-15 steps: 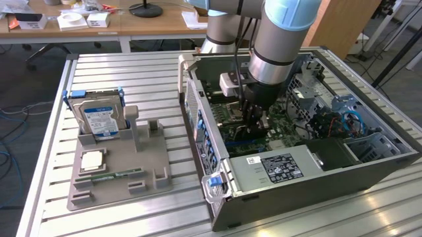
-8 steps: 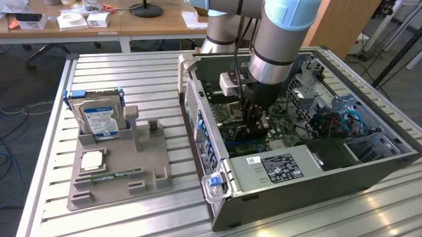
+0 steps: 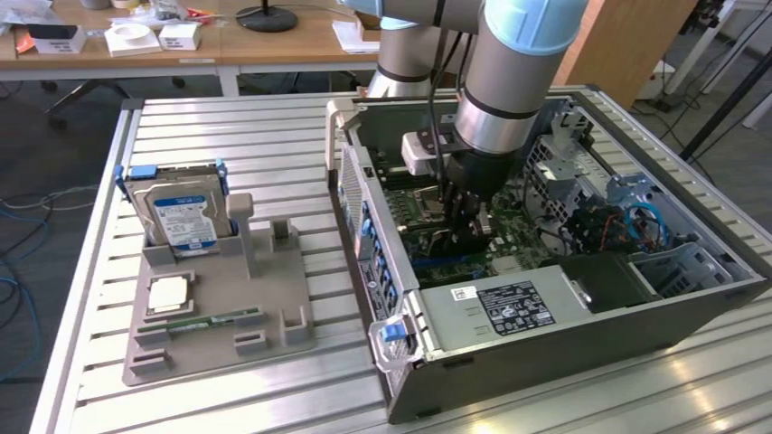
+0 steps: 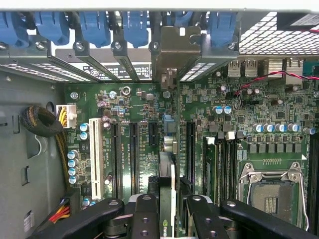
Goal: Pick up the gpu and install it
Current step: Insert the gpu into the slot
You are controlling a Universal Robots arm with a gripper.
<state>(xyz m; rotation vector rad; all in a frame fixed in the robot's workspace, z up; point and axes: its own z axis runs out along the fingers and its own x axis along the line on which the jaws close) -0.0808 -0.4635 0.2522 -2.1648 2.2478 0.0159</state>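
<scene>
The gpu [image 4: 168, 174] is a thin dark card seen edge-on, standing upright over the green motherboard [image 4: 134, 109] between the long black expansion slots. Its pale metal bracket [image 4: 175, 47] is up against the slot openings in the case's rear wall. My gripper [image 4: 170, 211] is shut on the card, with one black finger [image 4: 144, 214] on each side of it. In the exterior view the gripper [image 3: 465, 221] reaches down into the open computer case [image 3: 579, 344], with the gpu [image 3: 454, 242] dark beneath it over the board.
Blue latches [image 4: 94, 25] line the case's rear wall. On the board are a white slot [image 4: 94, 154], an open CPU socket [image 4: 271, 191] and a cable bundle [image 4: 42, 122]. Outside the case, a grey fixture [image 3: 217, 307] holds a hard drive [image 3: 181, 212], a processor [image 3: 169, 294] and a memory stick [image 3: 211, 321].
</scene>
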